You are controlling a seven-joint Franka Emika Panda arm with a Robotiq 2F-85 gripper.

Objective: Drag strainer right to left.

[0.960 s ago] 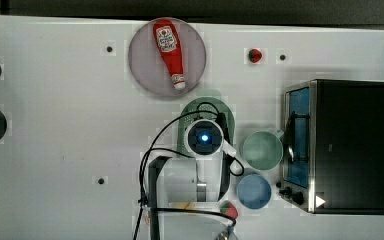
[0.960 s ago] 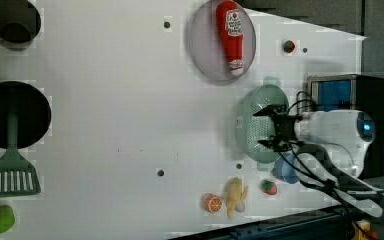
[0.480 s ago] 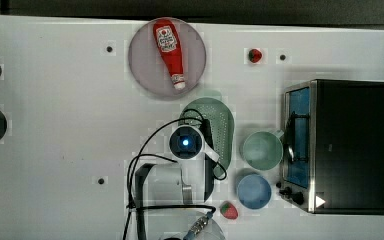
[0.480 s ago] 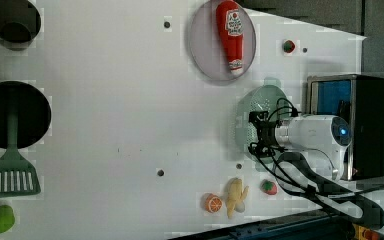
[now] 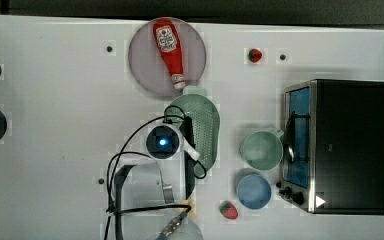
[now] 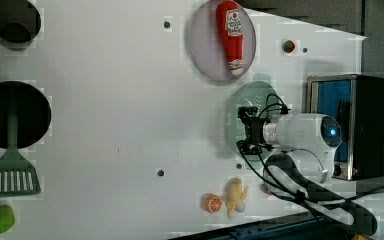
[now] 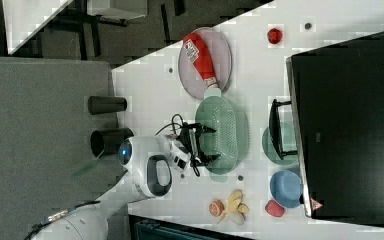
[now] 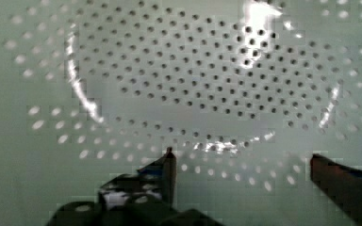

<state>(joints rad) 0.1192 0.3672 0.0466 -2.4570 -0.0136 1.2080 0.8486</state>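
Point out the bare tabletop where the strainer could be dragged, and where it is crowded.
In the top view, the widest bare stretch of table lies left of the strainer, below the plate with the ketchup bottle. To the top view's right it is crowded: mug, blue bowl and oven.

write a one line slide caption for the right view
Open gripper over the pale green strainer, between the ketchup plate and the fruit, beside the black oven.

Pale green strainer (image 5: 202,125) dotted with small holes; red ketchup bottle (image 5: 170,49); blue bowl (image 5: 253,191).
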